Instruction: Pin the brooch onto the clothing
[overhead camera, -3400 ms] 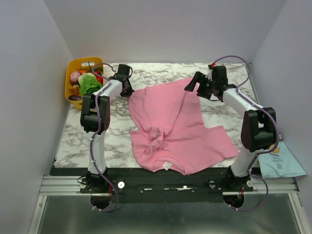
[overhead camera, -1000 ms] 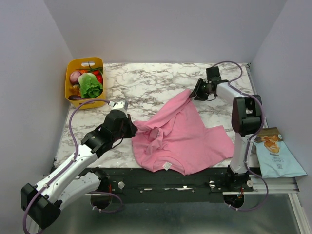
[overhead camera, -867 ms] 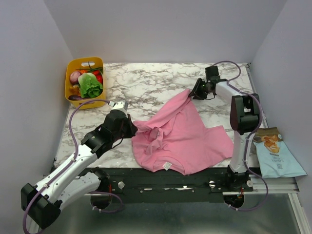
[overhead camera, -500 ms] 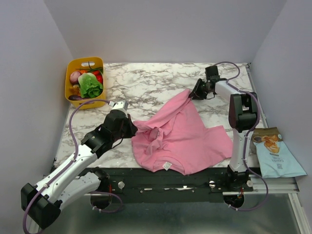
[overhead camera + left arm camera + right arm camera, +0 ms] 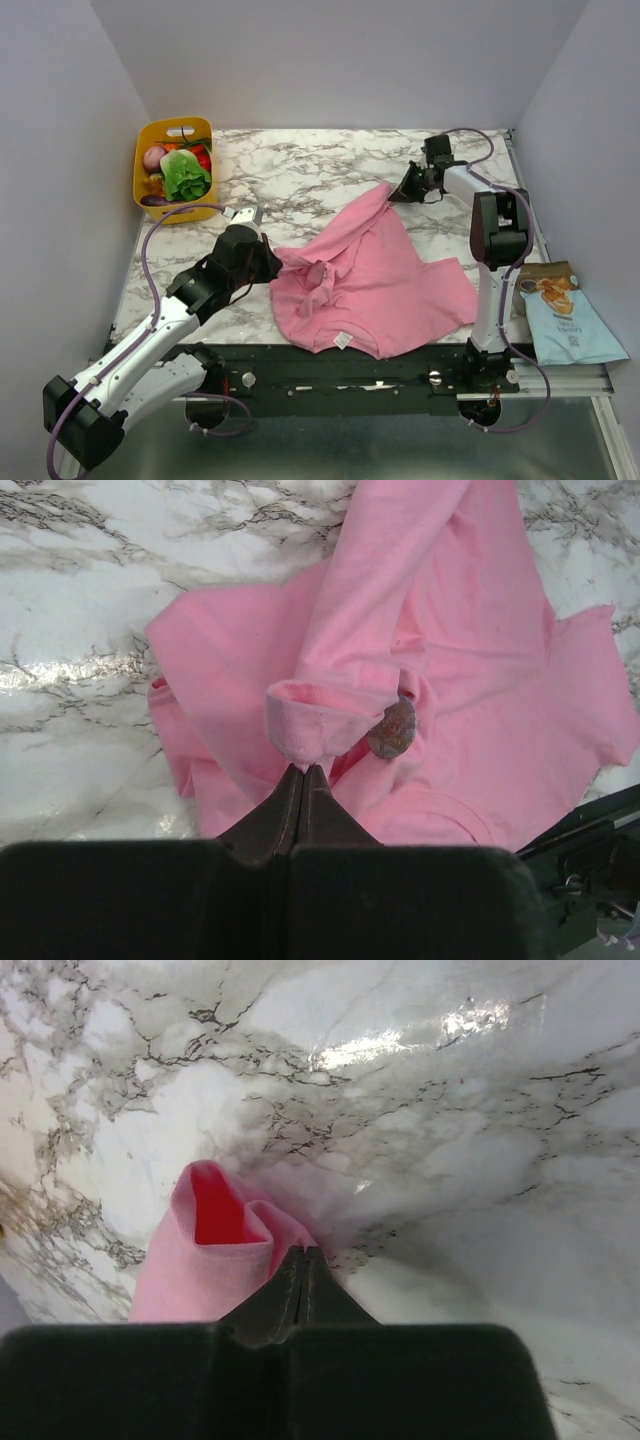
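The pink clothing (image 5: 375, 270) lies crumpled on the marble table, its white label (image 5: 342, 341) near the front edge. My left gripper (image 5: 303, 770) is shut on a folded hem corner of the clothing (image 5: 420, 630) at the garment's left side (image 5: 272, 257). The brooch (image 5: 392, 729), a small round grey-brown disc, lies on the pink fabric just right of that fold. My right gripper (image 5: 303, 1253) is shut on the far corner of the clothing (image 5: 215, 1250), near the table's back right (image 5: 405, 189).
A yellow basket (image 5: 152, 133) with vegetables stands at the back left. A light blue snack bag (image 5: 565, 320) lies off the table's right front edge. Bare marble table (image 5: 300, 175) shows behind the clothing.
My right gripper has closed onto the far corner of the clothing. The left arm has moved up and across, carrying the hem corner it holds.
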Motion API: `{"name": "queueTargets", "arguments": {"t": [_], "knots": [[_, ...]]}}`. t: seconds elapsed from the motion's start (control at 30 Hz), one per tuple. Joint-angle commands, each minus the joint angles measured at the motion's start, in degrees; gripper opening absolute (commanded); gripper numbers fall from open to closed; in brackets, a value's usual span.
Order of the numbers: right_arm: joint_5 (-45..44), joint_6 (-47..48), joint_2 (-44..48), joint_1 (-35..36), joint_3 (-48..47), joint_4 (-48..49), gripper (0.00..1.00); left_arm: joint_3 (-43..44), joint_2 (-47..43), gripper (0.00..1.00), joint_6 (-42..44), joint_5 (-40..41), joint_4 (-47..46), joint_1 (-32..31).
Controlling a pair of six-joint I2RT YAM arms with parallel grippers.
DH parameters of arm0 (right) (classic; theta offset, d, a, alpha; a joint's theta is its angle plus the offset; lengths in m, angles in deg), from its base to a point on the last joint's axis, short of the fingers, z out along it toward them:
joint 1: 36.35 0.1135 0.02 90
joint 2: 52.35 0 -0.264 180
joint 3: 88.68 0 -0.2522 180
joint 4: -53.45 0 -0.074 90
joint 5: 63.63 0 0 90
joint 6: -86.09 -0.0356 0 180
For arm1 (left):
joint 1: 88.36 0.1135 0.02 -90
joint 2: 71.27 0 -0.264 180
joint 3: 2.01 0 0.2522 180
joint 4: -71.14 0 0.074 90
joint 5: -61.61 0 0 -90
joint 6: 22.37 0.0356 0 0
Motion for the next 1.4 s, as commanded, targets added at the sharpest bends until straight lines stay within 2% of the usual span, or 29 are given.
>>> {"name": "queueTargets", "arguments": {"t": [0.0,0.43,0.53,0.67,0.8,0.83,1.0,1.17,1.37], "knots": [[3.0,0.4,5.5,-0.4,3.0,1.8,0.0,0.5,-0.8,0.0,0.7,0.8,0.0,-0.4],[2.2,2.8,33.6,-0.5,16.6,4.0,0.0,4.1,-2.2,0.0,2.4,2.7,0.7,-0.4],[3.1,3.2,39.2,-0.4,16.6,4.0,0.0,7.6,-1.1,0.0,3.7,3.4,1.1,-0.4],[4.3,3.6,46.0,-0.4,14.6,3.8,0.0,16.9,1.2,0.0,6.9,6.6,2.7,-0.3],[2.9,4.6,50.0,-0.4,7.1,-2.3,0.01,27.9,6.0,0.0,9.4,9.5,4.6,-0.3],[2.4,4.8,50.7,-0.5,2.5,-3.7,0.01,30.1,6.8,0.0,10.0,10.3,5.1,-0.2],[-0.6,5.7,52.3,-0.4,-9.1,-9.8,0.01,47.2,13.8,0.0,13.5,12.5,7.1,0.0],[-4.0,7.4,52.9,-0.4,-19.6,-13.2,0.01,64.4,19.7,0.0,17.2,13.2,10.5,0.1],[-9.8,9.3,53.9,-0.4,-30.0,-14.6,0.01,80.4,23.6,0.0,20.8,14.5,14.5,0.1]]}}
